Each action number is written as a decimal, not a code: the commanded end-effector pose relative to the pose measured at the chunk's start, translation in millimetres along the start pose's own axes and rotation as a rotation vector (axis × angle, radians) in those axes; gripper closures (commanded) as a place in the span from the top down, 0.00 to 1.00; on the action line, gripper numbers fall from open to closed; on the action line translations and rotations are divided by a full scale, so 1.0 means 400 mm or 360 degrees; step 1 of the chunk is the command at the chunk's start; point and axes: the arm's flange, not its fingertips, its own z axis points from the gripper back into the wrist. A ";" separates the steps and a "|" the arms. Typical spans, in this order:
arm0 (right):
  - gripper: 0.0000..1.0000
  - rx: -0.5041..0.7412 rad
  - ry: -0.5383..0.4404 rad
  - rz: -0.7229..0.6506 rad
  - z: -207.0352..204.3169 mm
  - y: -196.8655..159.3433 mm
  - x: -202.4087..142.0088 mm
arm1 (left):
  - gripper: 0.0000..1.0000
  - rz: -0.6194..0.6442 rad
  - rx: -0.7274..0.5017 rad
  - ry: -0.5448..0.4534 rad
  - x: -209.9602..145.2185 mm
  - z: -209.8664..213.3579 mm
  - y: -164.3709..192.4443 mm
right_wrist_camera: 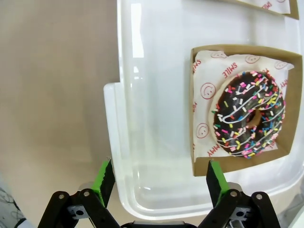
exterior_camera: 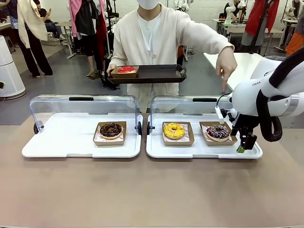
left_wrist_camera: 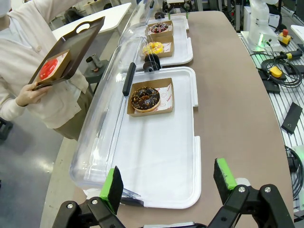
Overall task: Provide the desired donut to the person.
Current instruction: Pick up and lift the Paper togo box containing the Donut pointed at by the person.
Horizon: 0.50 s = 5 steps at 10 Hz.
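Note:
The person (exterior_camera: pixel 156 38) at the far side holds a dark serving tray (exterior_camera: pixel 156 73) with a red donut (exterior_camera: pixel 126 70) in a box. Their other hand (exterior_camera: pixel 227 64) points a finger down towards the right end of the right tray. There lies a chocolate donut with coloured sprinkles (exterior_camera: pixel 218 132) (right_wrist_camera: pixel 249 114) in a brown box. My right gripper (exterior_camera: pixel 243 146) (right_wrist_camera: pixel 159 178) hangs open over that tray's front right corner, just beside the box and holding nothing. A yellow donut (exterior_camera: pixel 174 130) and a chocolate donut (exterior_camera: pixel 110 130) (left_wrist_camera: pixel 145 98) sit further left. My left gripper (left_wrist_camera: pixel 168 183) is open high up, out beyond the left tray's left end.
Two white trays (exterior_camera: pixel 71 142) (exterior_camera: pixel 199 151) stand side by side on the brown table, each with its clear lid (exterior_camera: pixel 83 107) swung up at the back. A white table (exterior_camera: pixel 242 66) stands behind on the right. Cables and a controller (left_wrist_camera: pixel 275 73) lie beside the table.

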 end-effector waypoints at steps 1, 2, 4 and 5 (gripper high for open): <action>1.00 0.0029 0.0015 -0.0024 0.000 -0.029 -0.006 | 1.00 0.0006 0.0007 -0.0023 0.004 0.004 0.001; 1.00 0.0046 0.0014 -0.0044 -0.003 -0.036 -0.009 | 1.00 0.0006 0.0007 -0.0023 0.004 0.004 0.001; 1.00 0.0112 -0.0013 -0.0062 -0.010 -0.046 -0.013 | 1.00 0.0006 0.0007 -0.0023 0.004 0.004 0.001; 1.00 0.0140 -0.0021 -0.0065 -0.013 -0.050 -0.013 | 1.00 0.0006 0.0007 -0.0023 0.004 0.004 0.001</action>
